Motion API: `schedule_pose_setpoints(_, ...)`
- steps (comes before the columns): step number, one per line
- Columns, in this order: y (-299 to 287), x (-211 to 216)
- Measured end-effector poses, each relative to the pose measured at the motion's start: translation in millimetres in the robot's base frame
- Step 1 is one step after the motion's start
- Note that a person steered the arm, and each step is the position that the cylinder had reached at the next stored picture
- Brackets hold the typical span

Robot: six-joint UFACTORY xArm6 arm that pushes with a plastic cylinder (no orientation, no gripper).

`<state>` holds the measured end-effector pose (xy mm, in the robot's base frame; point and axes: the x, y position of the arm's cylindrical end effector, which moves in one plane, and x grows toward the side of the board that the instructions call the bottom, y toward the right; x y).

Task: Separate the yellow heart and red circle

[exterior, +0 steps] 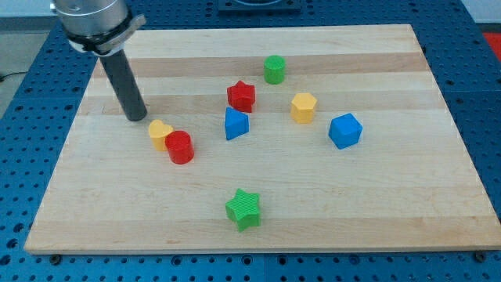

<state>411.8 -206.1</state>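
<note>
The yellow heart (160, 133) lies at the board's left middle. The red circle (180, 146) sits right against it, on its lower right side; the two touch. My tip (136, 117) rests on the board just up and to the left of the yellow heart, a small gap away from it. The rod rises from the tip toward the view's top left.
A blue triangle (236, 124) and a red star (241, 96) lie right of the pair. A green circle (274, 70), a yellow hexagon (304, 107), a blue cube (345, 130) and a green star (244, 208) lie farther off. The wooden board (391, 204) ends near the view's edges.
</note>
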Motion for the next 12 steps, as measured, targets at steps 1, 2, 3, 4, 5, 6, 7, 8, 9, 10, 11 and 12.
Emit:
schedule_pose_setpoints(1, -20.4, 6.0)
schedule_pose_setpoints(2, -39.6, 9.6)
schedule_pose_setpoints(3, -49.7, 12.4)
schedule_pose_setpoints(4, -49.9, 16.2)
schedule_pose_setpoints(5, -48.0, 35.1)
schedule_pose_setpoints(6, -29.0, 54.6)
schedule_pose_setpoints(7, -0.8, 53.0)
schedule_pose_setpoints(8, 7.6, 28.7)
schedule_pose_setpoints(9, 23.9, 17.3)
schedule_pose_setpoints(10, 47.6, 25.8)
schedule_pose_setpoints(11, 52.6, 44.6)
schedule_pose_setpoints(12, 54.6, 59.9)
